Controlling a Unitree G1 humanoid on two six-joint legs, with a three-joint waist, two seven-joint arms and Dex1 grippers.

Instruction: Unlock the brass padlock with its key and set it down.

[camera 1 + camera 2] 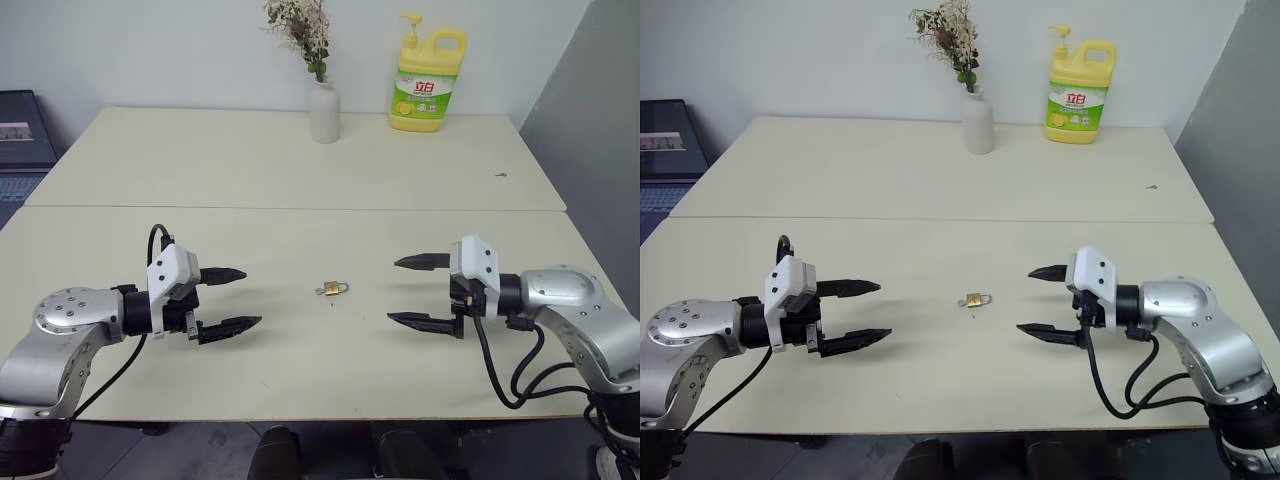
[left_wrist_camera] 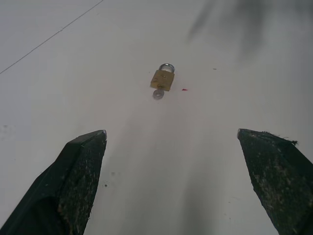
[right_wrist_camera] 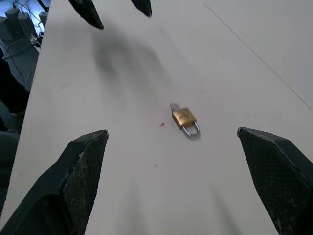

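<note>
The padlock (image 1: 334, 289) lies flat on the table (image 1: 300, 180), midway between the left gripper (image 1: 232, 298) and right gripper (image 1: 412, 291); both jaws wide, empty.

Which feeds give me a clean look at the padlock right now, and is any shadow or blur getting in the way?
Left wrist view: brass padlock sharp and evenly lit, key a pale blob at its base, soft blurred shadow near the far edge. Right wrist view: padlock clear, a diffuse shadow on the table beyond it under the left gripper. Head views: even light, no glare, padlock tiny.
</note>
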